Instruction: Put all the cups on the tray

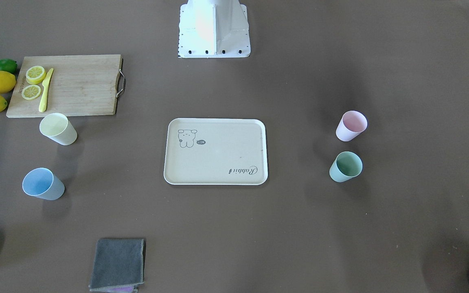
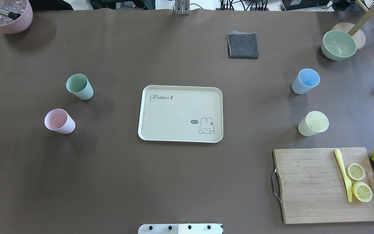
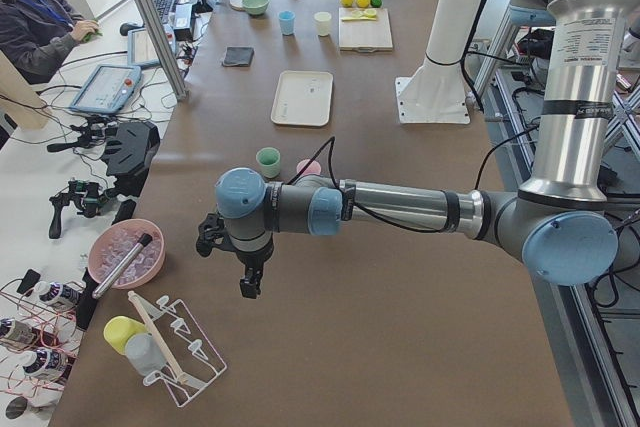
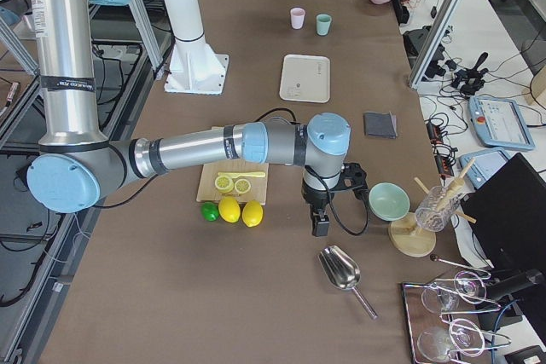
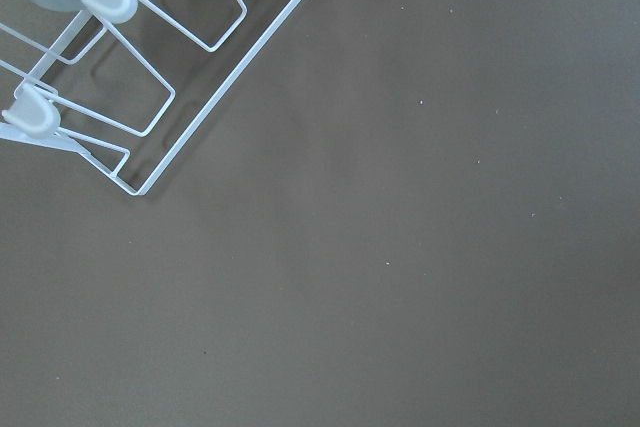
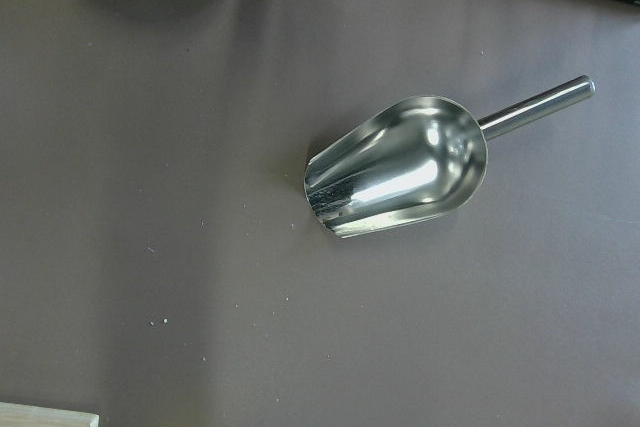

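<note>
Your tray (image 2: 174,113) sits in the middle of the surface (image 2: 180,182) with no cup on it. The pink cup (image 2: 59,121) and green cup (image 2: 79,86) stand near each other, so do the blue cup (image 2: 305,81) and yellow cup (image 2: 313,123); grabbing one could tip its neighbour. The cutting board (image 2: 310,188) lies close to the yellow cup. You cannot tell if either arm's jaws are open or closed.

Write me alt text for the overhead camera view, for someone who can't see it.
A cream tray sits mid-table with no cup on it: mint green cup and pink cup stand to its left, blue cup and yellow cup to its right. A bamboo cutting board with lemon slices lies at lower right.
</note>
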